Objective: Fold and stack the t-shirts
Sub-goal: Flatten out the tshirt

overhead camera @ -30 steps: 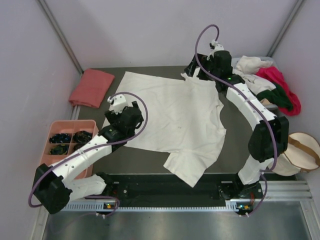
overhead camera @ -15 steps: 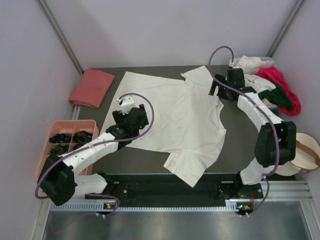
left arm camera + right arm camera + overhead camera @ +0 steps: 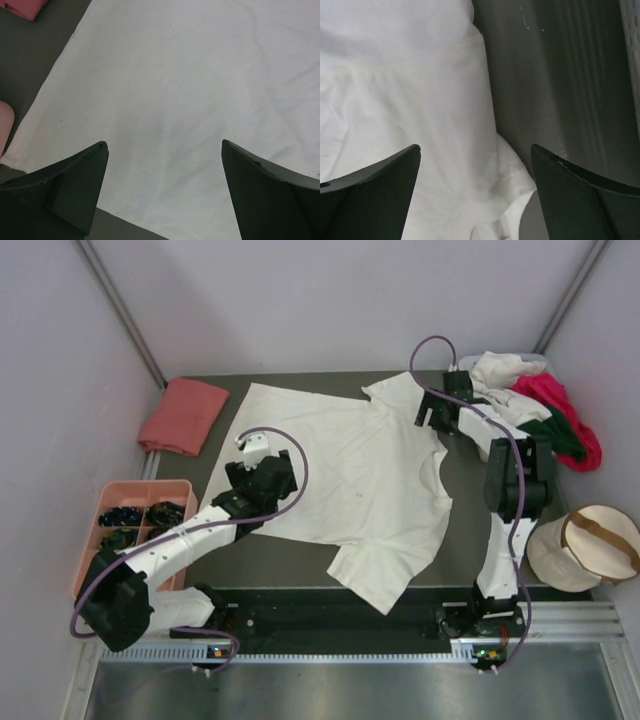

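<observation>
You had one shirt done. The salmon-pink t-shirt point(image 3: 183, 415) lay folded just off the far-left corner of the cream-white t-shirt point(image 3: 345, 480). That shirt was spread flat and unfolded across the middle of the desk point(image 3: 462, 465), neck to the right, with its near sleeve lapping over the front edge.

Your left pincer point(image 3: 165, 145) hovered over the cream shirt's hem with its fingers spread wide, gripping nothing. The right pincer point(image 3: 475, 147) stood just as wide above the far-right sleeve, also empty.

By this look, the first fold of the cream shirt had not begun. The heap of white, magenta and dark green t-shirts point(image 3: 535, 410) waited unsorted just right of that sleeve.

The pink compartment tray point(image 3: 135, 530) sat to the left of the cream shirt and the round beige pouch point(image 3: 585, 545) to its near right. Neither appeared to block the fold, though the heap crowded the right arm's side.
</observation>
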